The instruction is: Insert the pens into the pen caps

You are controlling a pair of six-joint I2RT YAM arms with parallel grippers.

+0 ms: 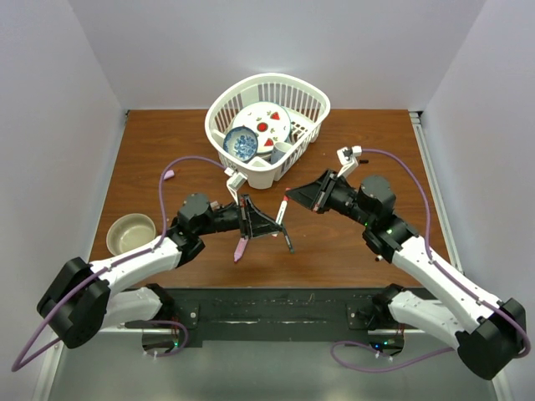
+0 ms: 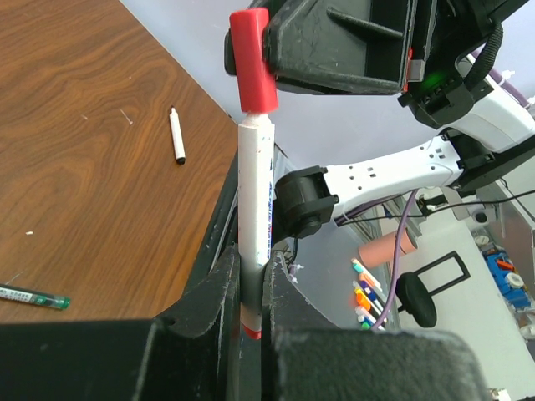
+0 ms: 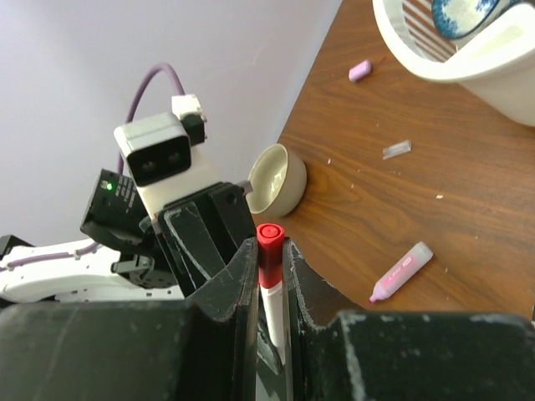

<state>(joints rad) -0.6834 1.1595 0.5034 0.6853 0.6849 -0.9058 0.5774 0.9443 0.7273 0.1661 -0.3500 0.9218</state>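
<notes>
Seemingly joined — left gripper (image 2: 249, 288) grips white pen (image 2: 255, 192), right gripper (image 3: 269, 255) red cap (image 2: 252, 63).

Left end effector (image 2: 249, 288) clamped; right (image 3: 270, 266) too

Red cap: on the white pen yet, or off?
On: the red cap covers the white pen tip and meets its barrel. Fully seated: cannot tell.

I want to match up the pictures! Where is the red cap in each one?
Top external: red cap near the middle.
Left wrist: red cap at the top, just left of the middle.
Right wrist: red cap in the lower middle.
Shared landmark: the white pen joined to it.
</notes>
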